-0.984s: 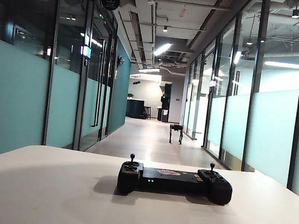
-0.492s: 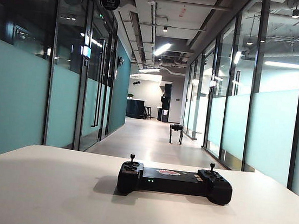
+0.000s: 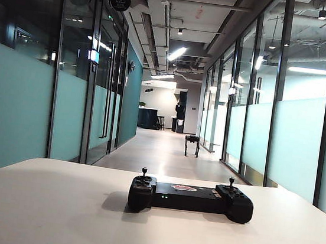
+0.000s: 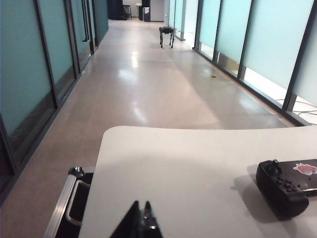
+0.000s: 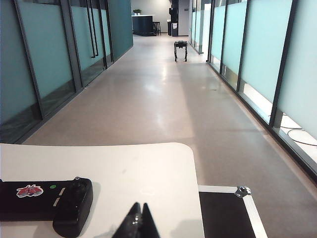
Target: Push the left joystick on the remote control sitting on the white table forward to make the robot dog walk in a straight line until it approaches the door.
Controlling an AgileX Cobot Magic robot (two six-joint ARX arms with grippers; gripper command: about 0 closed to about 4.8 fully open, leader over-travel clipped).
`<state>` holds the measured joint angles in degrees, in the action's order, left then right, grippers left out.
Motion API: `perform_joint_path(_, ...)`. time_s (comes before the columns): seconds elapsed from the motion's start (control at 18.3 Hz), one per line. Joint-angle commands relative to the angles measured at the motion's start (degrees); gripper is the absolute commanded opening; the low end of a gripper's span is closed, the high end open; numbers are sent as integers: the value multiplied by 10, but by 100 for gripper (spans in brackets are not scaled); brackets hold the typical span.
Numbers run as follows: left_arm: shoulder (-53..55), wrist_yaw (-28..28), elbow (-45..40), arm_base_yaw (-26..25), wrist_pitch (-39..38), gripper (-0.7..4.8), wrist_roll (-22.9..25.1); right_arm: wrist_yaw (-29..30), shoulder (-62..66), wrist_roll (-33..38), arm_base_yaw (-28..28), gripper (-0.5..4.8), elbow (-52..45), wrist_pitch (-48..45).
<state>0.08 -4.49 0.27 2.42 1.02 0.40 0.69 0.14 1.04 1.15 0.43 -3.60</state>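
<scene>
- Exterior view shows the remote control (image 3: 190,198) lying flat on the white table (image 3: 51,209), a little right of the surface's middle, with no arm in sight there.
- The left joystick (image 3: 144,172) stands upright on the controller's left end; its twin stick (image 3: 231,181) stands upright on the right end.
- Small green lights glow on the controller's near face, and a pale reddish logo (image 3: 184,188) sits on its flat middle panel.
- The robot dog (image 3: 192,144) stands far down the corridor at about 12 o'clock from the controller, close to the right-hand glass wall (image 3: 295,138).
- The left gripper (image 4: 140,221) hangs well above the near left part of the surface, jaws clenched tip to tip on nothing, the controller's left end (image 4: 283,186) well apart at about 2 o'clock.
- The right gripper (image 5: 136,221) hangs over the near right part, jaws clenched and empty, the controller's right end (image 5: 73,206) near at about 10 o'clock.
- A black case with metal edging (image 5: 242,198) sits beside the surface's right edge.
</scene>
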Motion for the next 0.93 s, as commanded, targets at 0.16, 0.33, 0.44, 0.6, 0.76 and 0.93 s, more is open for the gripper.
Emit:
perform_joint_path(0.16, 0, 19, 2, 0, 7, -5, 0, -1, -2, 2, 0, 0, -5, -9)
perform_joint_path(0.33, 0, 40, 2, 19, 8, -5, 0, -1, -2, 2, 0, 0, -5, -9)
perform_joint_path(0.44, 0, 49, 2, 30, 8, -5, 0, -1, -2, 2, 0, 0, -5, -9)
perform_joint_path(0.6, 0, 43, 2, 30, 8, -5, 0, -1, -2, 2, 0, 0, -5, -9)
perform_joint_path(0.76, 0, 43, 2, 30, 8, -5, 0, -1, -2, 2, 0, 0, -5, -9)
perform_joint_path(0.93, 0, 43, 2, 30, 8, -5, 0, -1, -2, 2, 0, 0, -5, -9)
